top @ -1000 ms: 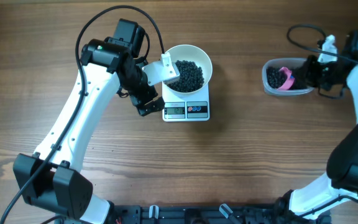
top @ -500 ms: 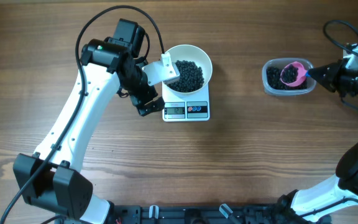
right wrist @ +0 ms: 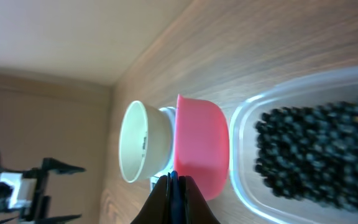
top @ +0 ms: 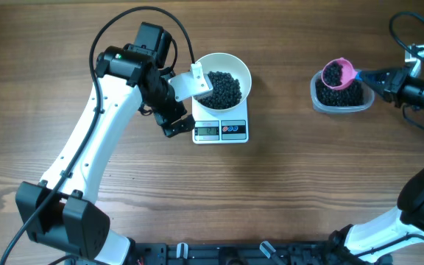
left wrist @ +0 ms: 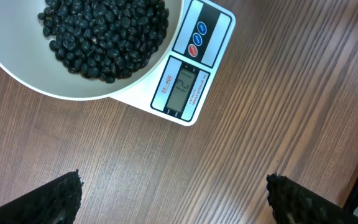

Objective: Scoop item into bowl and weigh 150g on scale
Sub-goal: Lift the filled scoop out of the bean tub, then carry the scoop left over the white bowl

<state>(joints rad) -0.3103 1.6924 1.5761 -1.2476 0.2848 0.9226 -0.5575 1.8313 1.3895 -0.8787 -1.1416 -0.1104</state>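
Nearest you, your left gripper (left wrist: pixel 179 200) hangs fully spread over the bare table (left wrist: pixel 272 137), holding nothing, both fingertips just inside the lower corners of its wrist view. It has not shifted over the last second.

Just past it sits the scale (left wrist: pixel 194 62), with the white bowl (left wrist: pixel 55 87) on its platform and a dark heap of beans (left wrist: pixel 98 34) already inside. The small red print beside the display looks like "SF-400". The readout itself is too faint to read, so you cannot confirm the weight from here. The red and blue buttons carry white marks too small to make out.

Farther off to your right is where things have changed. A second ago the pink scoop (right wrist: pixel 201 149) lay tipped down inside the clear tub (top: pixel 322 105). Now it sits level at the tub's bowl-side edge, partly filled with beans. Your right gripper (right wrist: pixel 174 190) is clamped shut on its handle.

That suggests another load is ready to carry across to the bowl. Since the reading is unknown, pour slowly and watch the display, as even a partly filled scoop may overshoot the target.
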